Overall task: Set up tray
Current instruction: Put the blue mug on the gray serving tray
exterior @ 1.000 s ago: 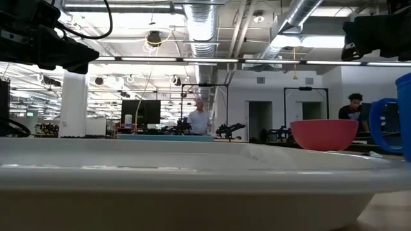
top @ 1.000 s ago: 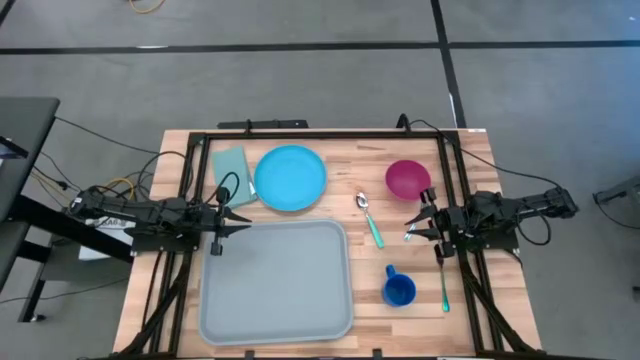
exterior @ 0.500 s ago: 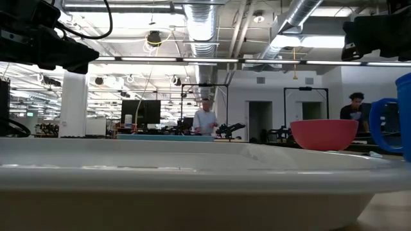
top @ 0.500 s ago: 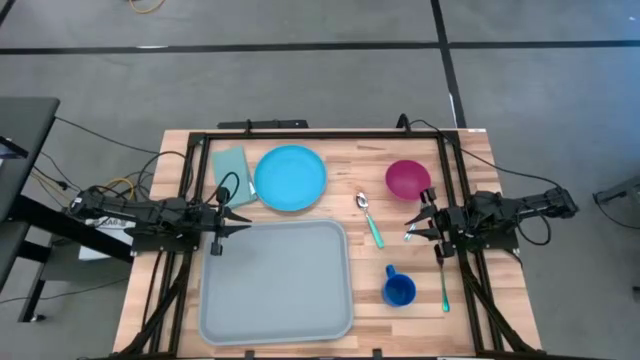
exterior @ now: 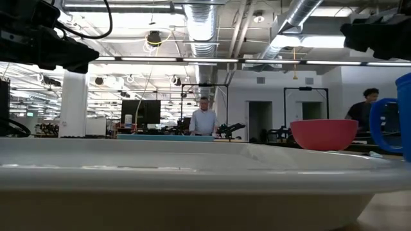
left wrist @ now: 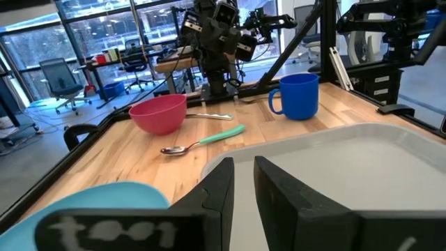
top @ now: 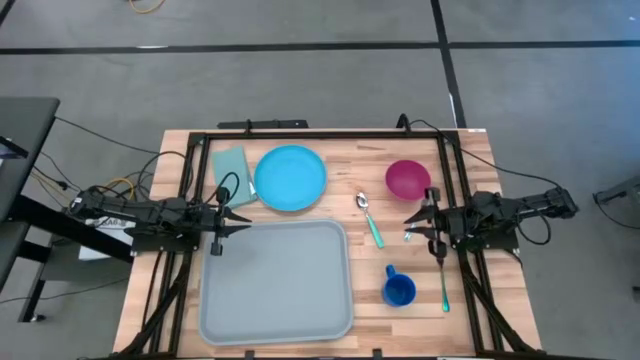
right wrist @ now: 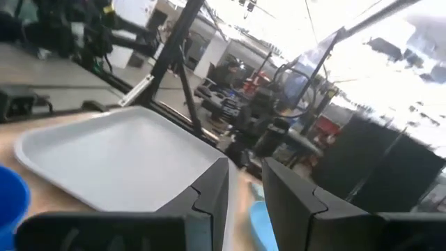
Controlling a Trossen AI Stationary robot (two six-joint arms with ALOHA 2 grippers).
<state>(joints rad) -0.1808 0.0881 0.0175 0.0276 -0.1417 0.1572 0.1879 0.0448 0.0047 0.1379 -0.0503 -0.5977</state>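
Grey-blue plastic, the tray (top: 276, 281) lies bare on the near half of the wooden worktop (top: 470, 310), with the blue plate (top: 290, 178), teal-handled spoon (top: 371, 220), pink bowl (top: 407, 179) and blue mug (top: 398, 290) all outside it. No piece is loaded yet, so setting up looks barely begun. The left hand (top: 238, 222) hovers by the tray's far left corner, its fingers slightly apart and holding nothing; the right hand (top: 412, 226) hangs between bowl and mug, likewise parted and apparently empty. Next, one hand must drop onto a piece and carry it over.

Grey-blue tray (top: 277, 280), bright blue plate (top: 290, 178)
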